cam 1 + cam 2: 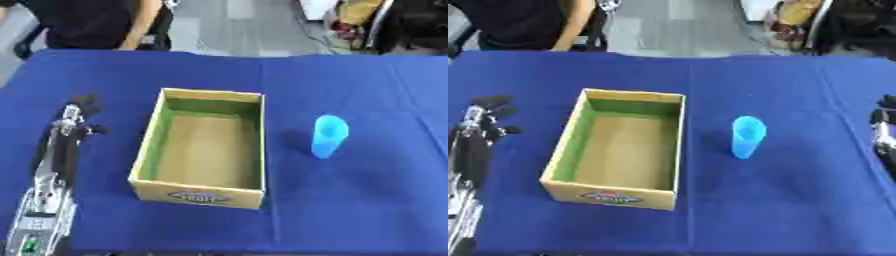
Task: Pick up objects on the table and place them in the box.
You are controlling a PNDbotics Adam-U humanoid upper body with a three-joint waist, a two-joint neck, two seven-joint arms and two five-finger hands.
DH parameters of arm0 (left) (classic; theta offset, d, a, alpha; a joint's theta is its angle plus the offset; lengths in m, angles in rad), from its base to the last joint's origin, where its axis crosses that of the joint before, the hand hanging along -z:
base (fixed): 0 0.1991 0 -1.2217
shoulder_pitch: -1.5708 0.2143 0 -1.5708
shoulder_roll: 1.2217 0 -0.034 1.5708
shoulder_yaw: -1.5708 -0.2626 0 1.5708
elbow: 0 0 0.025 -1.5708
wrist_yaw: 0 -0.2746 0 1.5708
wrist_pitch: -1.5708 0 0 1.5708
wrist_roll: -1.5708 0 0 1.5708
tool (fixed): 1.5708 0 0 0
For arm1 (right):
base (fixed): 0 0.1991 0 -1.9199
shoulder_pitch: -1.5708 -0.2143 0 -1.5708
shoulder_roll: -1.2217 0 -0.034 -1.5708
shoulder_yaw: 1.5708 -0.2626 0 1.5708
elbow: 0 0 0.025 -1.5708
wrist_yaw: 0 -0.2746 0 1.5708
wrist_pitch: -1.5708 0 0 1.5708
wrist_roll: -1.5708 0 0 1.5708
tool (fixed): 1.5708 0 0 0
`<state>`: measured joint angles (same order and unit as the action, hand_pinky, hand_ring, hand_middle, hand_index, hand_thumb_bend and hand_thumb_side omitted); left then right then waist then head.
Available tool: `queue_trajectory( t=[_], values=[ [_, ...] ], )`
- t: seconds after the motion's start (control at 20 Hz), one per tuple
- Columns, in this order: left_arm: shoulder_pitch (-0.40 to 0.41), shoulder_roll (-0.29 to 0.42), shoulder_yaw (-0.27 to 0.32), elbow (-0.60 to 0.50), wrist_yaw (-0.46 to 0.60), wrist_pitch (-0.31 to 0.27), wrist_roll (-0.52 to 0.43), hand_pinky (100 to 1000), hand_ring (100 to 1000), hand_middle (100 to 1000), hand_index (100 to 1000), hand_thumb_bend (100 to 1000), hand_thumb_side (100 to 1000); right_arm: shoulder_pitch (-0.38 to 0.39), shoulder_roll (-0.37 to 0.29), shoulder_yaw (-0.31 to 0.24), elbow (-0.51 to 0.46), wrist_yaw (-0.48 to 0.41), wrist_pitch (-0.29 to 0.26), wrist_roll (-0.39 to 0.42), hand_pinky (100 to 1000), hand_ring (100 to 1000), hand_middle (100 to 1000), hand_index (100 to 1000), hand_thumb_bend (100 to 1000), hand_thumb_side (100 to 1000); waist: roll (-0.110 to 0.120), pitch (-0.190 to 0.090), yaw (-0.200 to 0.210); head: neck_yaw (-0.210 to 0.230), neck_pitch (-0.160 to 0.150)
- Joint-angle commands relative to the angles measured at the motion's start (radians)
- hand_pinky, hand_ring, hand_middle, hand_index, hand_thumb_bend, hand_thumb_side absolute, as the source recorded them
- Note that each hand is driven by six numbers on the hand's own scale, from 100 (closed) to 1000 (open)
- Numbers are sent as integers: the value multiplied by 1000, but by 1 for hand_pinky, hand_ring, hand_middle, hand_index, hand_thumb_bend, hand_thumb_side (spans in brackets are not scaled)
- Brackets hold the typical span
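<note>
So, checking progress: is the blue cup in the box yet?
No, the cup stands on the cloth right of the box.

Right hand (885, 116): cut off by right eye view's edge, fingers too blurred to read
Left hand (80, 111): blurred, finger pose unclear
Box (150, 150) label: print unreadable
Surface (367, 200): cut at sides and near edge

A big blue cloth (367, 210) covers the table, with soft folds running across it. Past the far edge is a grey floor (232, 25). At the far left sits a person in a dark top (83, 22), with 1 bare arm hanging down. At the far right sits something yellow (798, 10) beside dark shapes that are too blurry to tell.
</note>
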<state>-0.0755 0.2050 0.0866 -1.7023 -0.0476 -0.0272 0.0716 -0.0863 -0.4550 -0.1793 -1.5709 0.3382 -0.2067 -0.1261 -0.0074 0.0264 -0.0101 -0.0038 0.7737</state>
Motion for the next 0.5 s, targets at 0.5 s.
queue_trajectory(
  t=[0.5],
  values=[
    [-10, 15, 3, -11, -4, 0, -3, 603, 817, 831, 841, 436, 1000, -67, -60, 14, 44, 2, -8, 22, 838, 788, 787, 903, 175, 821, 1, -9, 2, -8, -4]
  ],
)
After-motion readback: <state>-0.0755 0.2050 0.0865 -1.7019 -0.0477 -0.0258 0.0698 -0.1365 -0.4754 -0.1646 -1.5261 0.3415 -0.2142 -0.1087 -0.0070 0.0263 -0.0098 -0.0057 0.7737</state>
